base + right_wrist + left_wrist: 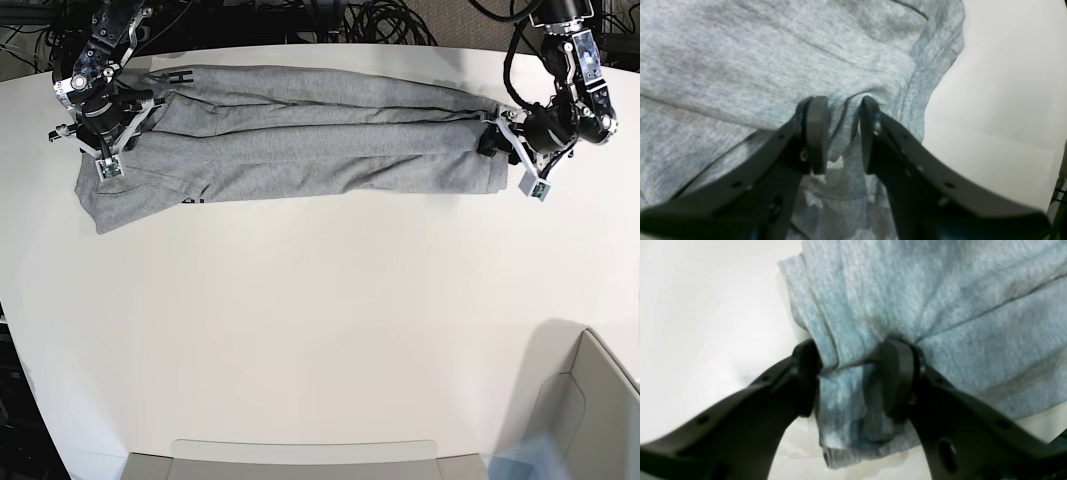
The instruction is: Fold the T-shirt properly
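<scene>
The heather-grey T-shirt (300, 140) lies folded lengthwise in a long band across the far side of the white table (320, 300). Bits of black lettering show at its left end. My left gripper (493, 135) is at the band's right end, shut on a bunch of the cloth (846, 396); in the left wrist view (850, 373) the fabric is pinched between both fingers. My right gripper (140, 112) is at the band's left end, shut on a fold of the T-shirt (740, 56); the right wrist view (841, 133) shows cloth squeezed between the pads.
A grey bin (590, 400) stands at the table's front right corner. A flat grey tray (300, 455) lies along the front edge. Black cables (380, 20) run behind the table's far edge.
</scene>
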Controlling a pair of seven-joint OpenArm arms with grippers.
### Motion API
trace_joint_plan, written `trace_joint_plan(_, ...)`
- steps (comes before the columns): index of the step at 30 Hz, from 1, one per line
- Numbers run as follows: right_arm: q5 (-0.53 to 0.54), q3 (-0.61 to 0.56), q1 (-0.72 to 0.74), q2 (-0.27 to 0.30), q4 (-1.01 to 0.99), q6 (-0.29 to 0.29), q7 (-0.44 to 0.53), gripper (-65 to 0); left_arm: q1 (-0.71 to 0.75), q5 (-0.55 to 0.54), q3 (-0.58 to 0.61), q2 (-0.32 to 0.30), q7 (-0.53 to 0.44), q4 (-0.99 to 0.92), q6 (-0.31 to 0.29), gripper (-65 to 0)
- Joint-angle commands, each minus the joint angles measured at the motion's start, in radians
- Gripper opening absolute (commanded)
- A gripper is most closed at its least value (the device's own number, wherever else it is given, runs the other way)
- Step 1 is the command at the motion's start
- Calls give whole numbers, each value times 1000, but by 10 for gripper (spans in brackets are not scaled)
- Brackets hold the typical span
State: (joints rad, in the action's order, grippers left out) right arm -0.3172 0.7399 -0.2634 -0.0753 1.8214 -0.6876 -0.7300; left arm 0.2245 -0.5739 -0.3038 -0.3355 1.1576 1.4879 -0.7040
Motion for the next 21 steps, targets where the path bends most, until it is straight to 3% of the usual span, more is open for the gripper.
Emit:
trace_joint_plan(1,3,4,6,9,19,-11,14,-482,28,65,10,9,118,-28,6,-650)
trace_joint_plan(21,3,-1,20,9,19,-11,14,-482,26,65,8,8,169,-28,6,-650)
